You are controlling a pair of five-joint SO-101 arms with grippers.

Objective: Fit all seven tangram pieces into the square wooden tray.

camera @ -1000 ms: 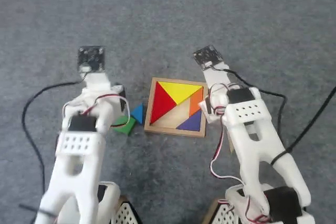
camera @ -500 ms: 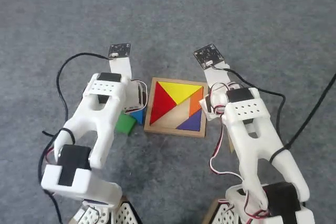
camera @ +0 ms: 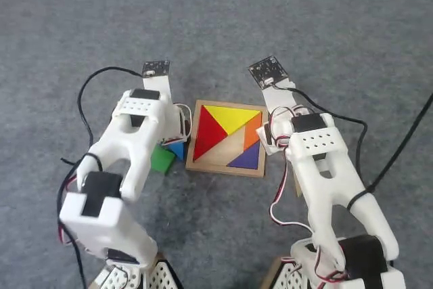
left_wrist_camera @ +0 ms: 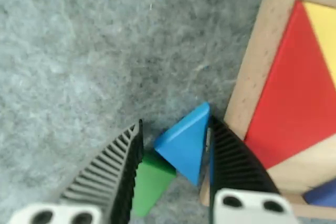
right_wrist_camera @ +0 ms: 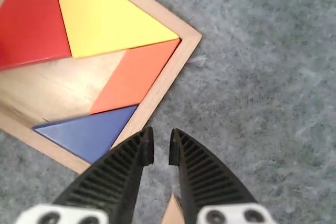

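Observation:
The square wooden tray [camera: 224, 168] lies mid-table, holding a red triangle [camera: 206, 133], a yellow triangle [camera: 231, 116], an orange piece [camera: 252, 132] and a purple triangle [camera: 247, 158]. Bare wood shows between them. Just outside the tray's rim [left_wrist_camera: 257, 61] a blue triangle [left_wrist_camera: 184, 142] rests on the carpet, with a green piece [left_wrist_camera: 149, 184] touching it. My left gripper [left_wrist_camera: 175, 128] is open, one finger on each side of the blue triangle [camera: 177, 148]. At the tray's opposite corner [right_wrist_camera: 190, 39] my right gripper [right_wrist_camera: 160, 134] hovers almost shut, with nothing between its fingers.
Grey carpet surrounds the tray [right_wrist_camera: 47, 90]. A tan sliver [camera: 296, 187] lies under the right arm; I cannot tell what it is. Black cables trail from both arms. The green piece [camera: 161, 160] sits beside the left arm.
The left arm has swung forward and toward the tray, bringing its open gripper down around the blue triangle. The right arm and the pieces in the tray have not moved.

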